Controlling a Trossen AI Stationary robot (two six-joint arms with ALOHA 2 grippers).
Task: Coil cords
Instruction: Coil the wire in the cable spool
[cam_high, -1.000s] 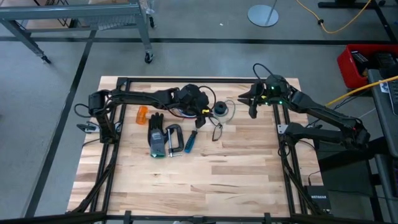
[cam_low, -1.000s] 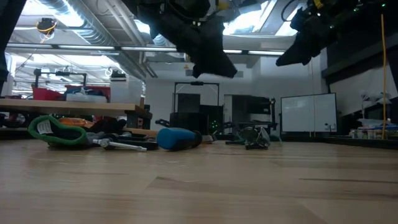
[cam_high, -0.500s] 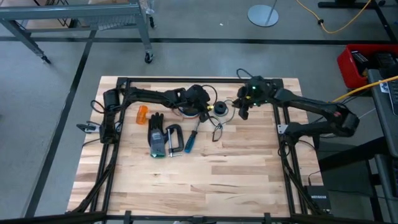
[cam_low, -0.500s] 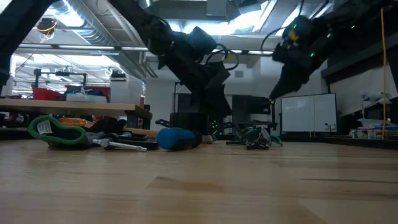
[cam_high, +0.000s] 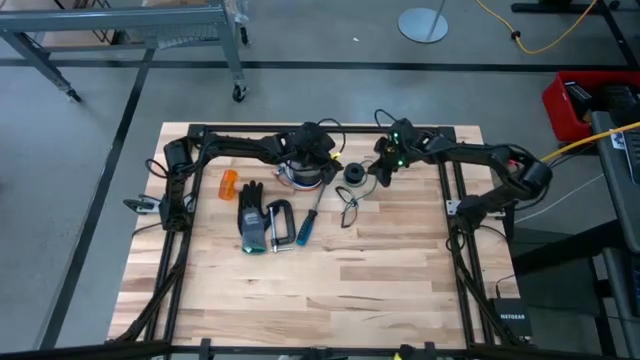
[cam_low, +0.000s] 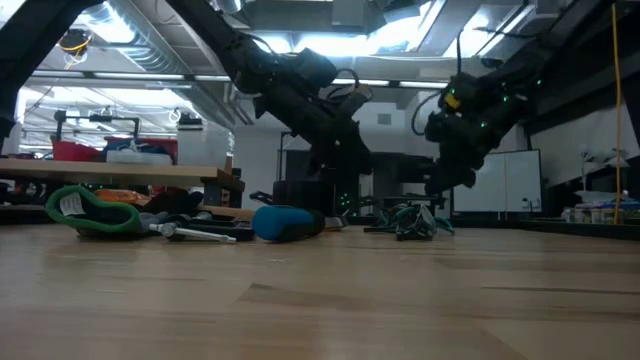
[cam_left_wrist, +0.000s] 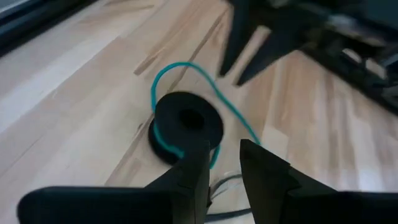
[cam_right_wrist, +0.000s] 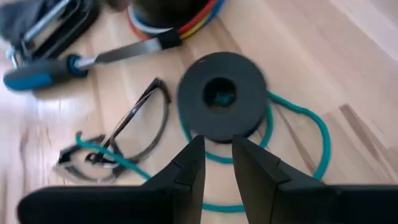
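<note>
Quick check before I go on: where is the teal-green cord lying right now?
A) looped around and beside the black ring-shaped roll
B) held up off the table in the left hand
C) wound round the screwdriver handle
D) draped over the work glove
A: in the right wrist view the teal-green cord curves round the black ring-shaped roll, flat on the table.
</note>
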